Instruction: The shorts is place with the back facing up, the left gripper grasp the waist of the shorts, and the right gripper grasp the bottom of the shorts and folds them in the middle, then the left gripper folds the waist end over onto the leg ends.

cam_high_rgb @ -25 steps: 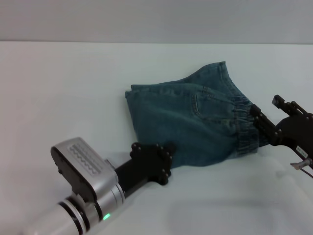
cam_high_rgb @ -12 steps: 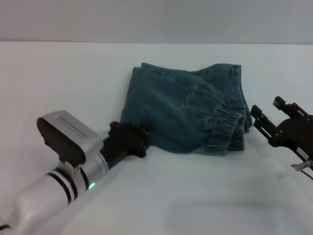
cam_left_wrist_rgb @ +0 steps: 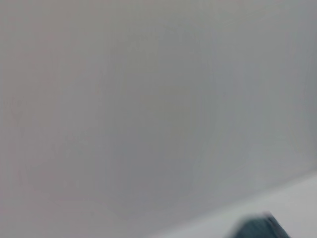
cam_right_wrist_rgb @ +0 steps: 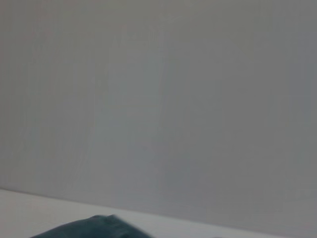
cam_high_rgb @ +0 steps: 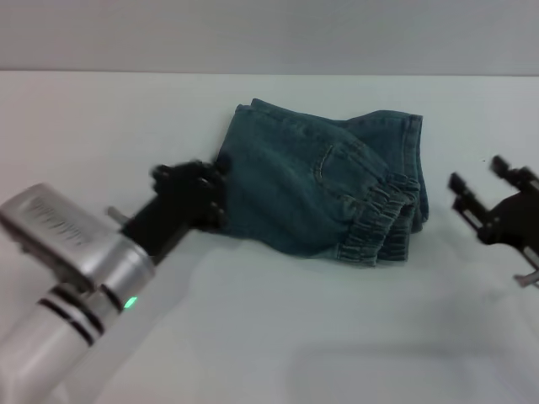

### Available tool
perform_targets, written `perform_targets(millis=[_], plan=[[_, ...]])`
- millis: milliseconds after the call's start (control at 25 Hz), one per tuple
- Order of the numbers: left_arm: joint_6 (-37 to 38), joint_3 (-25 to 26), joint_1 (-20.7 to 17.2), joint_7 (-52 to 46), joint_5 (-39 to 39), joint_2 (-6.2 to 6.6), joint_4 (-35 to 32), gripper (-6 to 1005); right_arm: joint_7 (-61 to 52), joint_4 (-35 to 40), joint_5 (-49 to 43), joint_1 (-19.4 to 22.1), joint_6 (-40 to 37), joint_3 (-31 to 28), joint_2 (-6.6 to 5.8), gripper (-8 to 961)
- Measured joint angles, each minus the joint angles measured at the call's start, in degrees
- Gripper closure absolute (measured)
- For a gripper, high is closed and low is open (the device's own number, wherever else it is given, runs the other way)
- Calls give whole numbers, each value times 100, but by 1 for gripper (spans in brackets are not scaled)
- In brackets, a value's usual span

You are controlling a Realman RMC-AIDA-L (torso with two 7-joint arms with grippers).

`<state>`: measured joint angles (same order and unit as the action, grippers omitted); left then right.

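The blue denim shorts [cam_high_rgb: 320, 189] lie folded on the white table [cam_high_rgb: 278, 337] in the head view, with the elastic waistband [cam_high_rgb: 379, 227] bunched at the front right and a back pocket facing up. My left gripper [cam_high_rgb: 192, 195] is at the shorts' left edge, raised clear of the cloth. My right gripper [cam_high_rgb: 482, 178] hovers open to the right of the shorts, apart from them and holding nothing. Only a dark sliver of the shorts [cam_left_wrist_rgb: 257, 229] shows in the left wrist view. The right wrist view catches just a strip of the shorts [cam_right_wrist_rgb: 91, 228].
The white table stretches wide around the shorts, and a grey wall [cam_high_rgb: 269, 34] rises behind its far edge. My left arm's silver forearm [cam_high_rgb: 67, 252] reaches in from the lower left.
My left gripper has swung left and farther back, and the shorts have shifted and flattened into a fold. My right gripper has drawn back to the right, away from the waistband.
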<state>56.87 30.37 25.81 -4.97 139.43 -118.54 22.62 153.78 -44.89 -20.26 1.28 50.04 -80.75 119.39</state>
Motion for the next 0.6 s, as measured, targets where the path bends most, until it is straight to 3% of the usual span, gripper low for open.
perform_targets(millis=[40, 240, 360, 480, 600], plan=[[554, 309, -263, 461, -9, -14, 23, 958, 226, 42, 233, 9, 19, -1, 0, 350], [767, 562, -375, 688, -11, -14, 23, 951, 1001, 527, 1619, -40, 258, -28, 17, 350], [1152, 1399, -728, 720, -19, -1, -1, 947, 1072, 1068, 2440, -88, 825, -41, 18, 350], [1206, 1599, -844, 689, -25, -4, 15, 943, 1143, 1334, 2625, -1, 1150, -184, 14, 350], [1163, 1667, -878, 650, -21, -5, -70, 875, 1151, 1533, 2618, 60, 1191, -302, 11, 350]])
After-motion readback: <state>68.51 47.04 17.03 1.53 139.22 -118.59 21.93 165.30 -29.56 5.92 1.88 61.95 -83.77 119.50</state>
